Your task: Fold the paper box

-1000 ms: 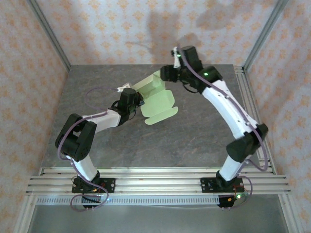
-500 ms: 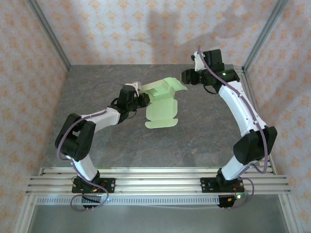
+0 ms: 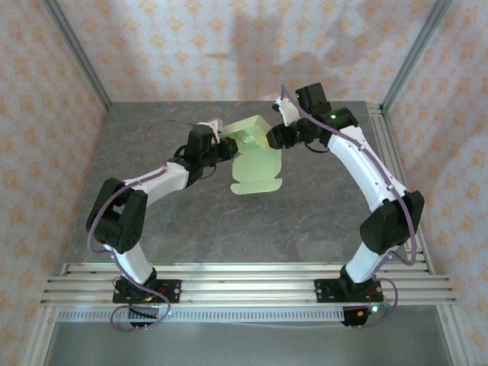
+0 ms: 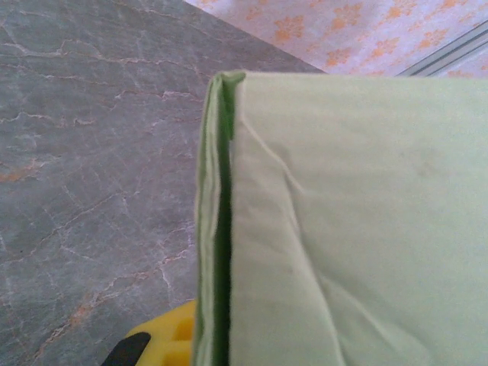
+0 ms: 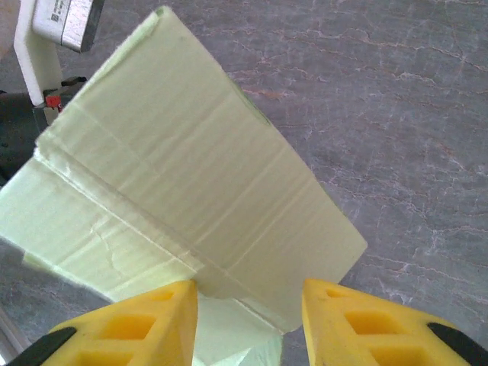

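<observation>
Held up over the grey marbled desk (image 3: pixel 191 221) is the pale yellow-green card paper box (image 3: pixel 255 156) toward its far middle. The box is half-folded, one panel raised and a tabbed flap lying nearer. The left gripper (image 3: pixel 226 149) is clamped on its left edge. The right gripper (image 5: pixel 245 293), fingers spread apart, straddles the raised panel's right corner.

The paper box (image 3: pixel 255 164) sits between left fingers (image 4: pixel 164 343) and right fingers (image 5: pixel 152 320).

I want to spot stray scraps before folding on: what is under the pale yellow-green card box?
Below the pale yellow-green card box lies grey marbled tabletop; the patch directly beneath its flaps is covered.
</observation>
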